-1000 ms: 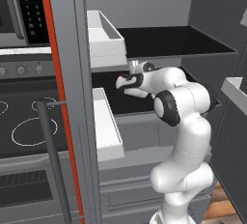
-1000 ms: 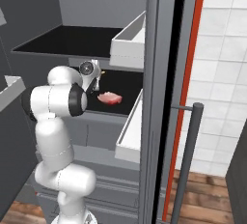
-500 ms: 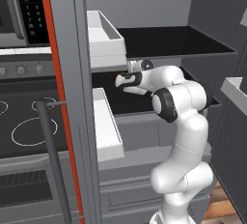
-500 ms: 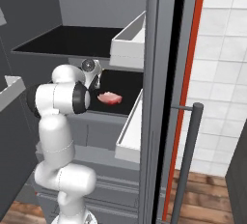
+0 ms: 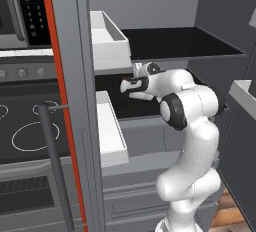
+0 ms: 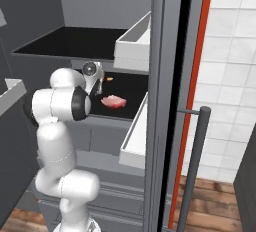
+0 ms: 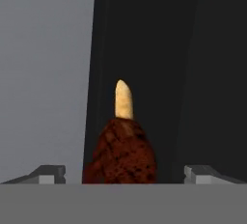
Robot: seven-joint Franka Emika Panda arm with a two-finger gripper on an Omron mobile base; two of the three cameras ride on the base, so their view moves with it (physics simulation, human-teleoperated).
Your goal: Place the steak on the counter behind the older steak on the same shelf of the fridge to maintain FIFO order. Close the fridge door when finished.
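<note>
The dark brown steak sits low in the hand view between the two fingertips, with a gap on each side. My gripper is open around it. The gripper reaches into the grey fridge just above the lower black shelf. The older steak, pale pink-red, lies flat on that shelf near its front, to the right of my hand. The fridge door stands wide open. The counter is out of view.
A small pale orange pointed bone end sticks out from the far side of the dark brown steak. White door bins jut out beside the arm. The upper shelf hangs above. A stove sits to the left.
The arm has barely shifted; the hand stays over the lower shelf at about the same spot.
</note>
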